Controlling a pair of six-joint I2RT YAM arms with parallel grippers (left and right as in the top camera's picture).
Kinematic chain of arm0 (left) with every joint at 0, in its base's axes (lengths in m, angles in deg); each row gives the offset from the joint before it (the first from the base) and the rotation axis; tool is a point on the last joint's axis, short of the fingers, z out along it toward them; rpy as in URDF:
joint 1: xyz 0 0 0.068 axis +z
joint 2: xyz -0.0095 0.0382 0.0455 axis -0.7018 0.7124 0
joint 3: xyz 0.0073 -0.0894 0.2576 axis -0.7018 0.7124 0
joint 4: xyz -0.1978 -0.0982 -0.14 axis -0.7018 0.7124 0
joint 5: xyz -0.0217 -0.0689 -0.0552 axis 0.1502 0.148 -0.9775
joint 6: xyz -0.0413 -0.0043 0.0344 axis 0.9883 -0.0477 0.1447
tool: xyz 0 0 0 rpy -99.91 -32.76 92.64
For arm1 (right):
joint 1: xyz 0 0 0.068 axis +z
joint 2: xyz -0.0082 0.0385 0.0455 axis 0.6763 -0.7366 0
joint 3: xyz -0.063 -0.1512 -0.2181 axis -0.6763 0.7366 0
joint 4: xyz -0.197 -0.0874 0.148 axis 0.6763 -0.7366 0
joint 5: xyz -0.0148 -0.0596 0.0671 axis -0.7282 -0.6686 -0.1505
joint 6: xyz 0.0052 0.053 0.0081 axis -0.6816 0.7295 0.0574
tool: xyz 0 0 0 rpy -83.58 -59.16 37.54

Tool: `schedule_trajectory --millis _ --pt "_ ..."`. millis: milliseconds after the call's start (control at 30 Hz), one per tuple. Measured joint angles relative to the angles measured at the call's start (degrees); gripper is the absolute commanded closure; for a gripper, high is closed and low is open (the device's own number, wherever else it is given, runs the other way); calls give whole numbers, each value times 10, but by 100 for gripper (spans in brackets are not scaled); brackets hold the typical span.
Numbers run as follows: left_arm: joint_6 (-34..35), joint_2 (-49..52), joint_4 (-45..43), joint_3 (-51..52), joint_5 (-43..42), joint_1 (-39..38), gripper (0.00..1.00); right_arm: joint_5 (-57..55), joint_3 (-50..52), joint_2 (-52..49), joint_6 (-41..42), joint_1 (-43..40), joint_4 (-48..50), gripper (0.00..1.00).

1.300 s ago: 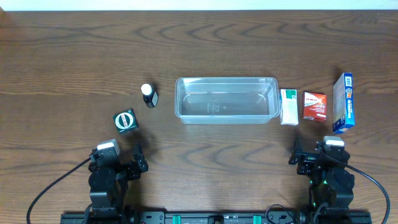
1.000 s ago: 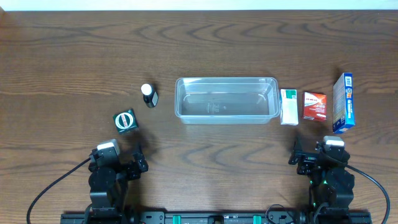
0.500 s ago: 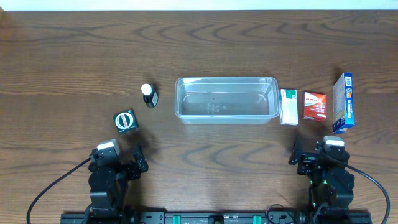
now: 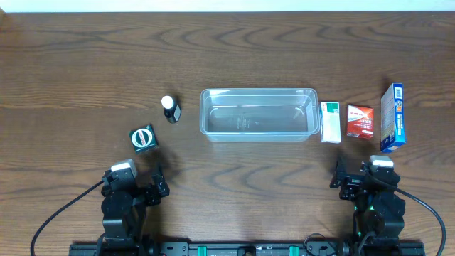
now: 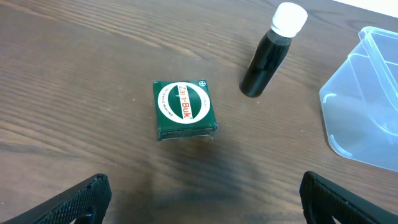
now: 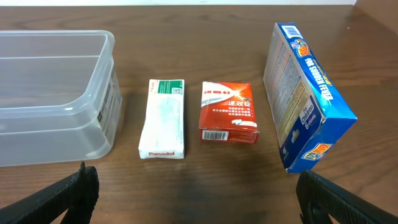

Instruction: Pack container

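Note:
The clear plastic container (image 4: 259, 114) stands empty at the table's middle; it also shows in the left wrist view (image 5: 367, 99) and the right wrist view (image 6: 53, 93). Left of it stand a dark bottle with a white cap (image 4: 170, 109) (image 5: 270, 53) and a green square box (image 4: 143, 136) (image 5: 183, 110). Right of it lie a white and green box (image 4: 330, 121) (image 6: 163, 118), a red box (image 4: 360, 120) (image 6: 229, 112) and a blue carton (image 4: 392, 117) (image 6: 306, 96). My left gripper (image 4: 133, 186) (image 5: 202, 202) and right gripper (image 4: 366, 179) (image 6: 196, 199) are open and empty, near the front edge.
The wooden table (image 4: 85, 64) is bare along the back and at the far left. The arm bases and cables sit at the front edge (image 4: 234, 247).

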Motion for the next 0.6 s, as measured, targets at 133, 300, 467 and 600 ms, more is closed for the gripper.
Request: schedule_trajectory --millis 133,300,467,600 --pt "0 0 0 0 0 0 2 0 0 0 0 0 0 1" --pt "0 0 0 0 0 0 2 0 0 0 0 0 0 1" --pt "0 0 0 0 0 0 2 6 0 0 4 0 15 1" --pt "0 0 0 0 0 0 2 20 2 0 42 0 75 1"
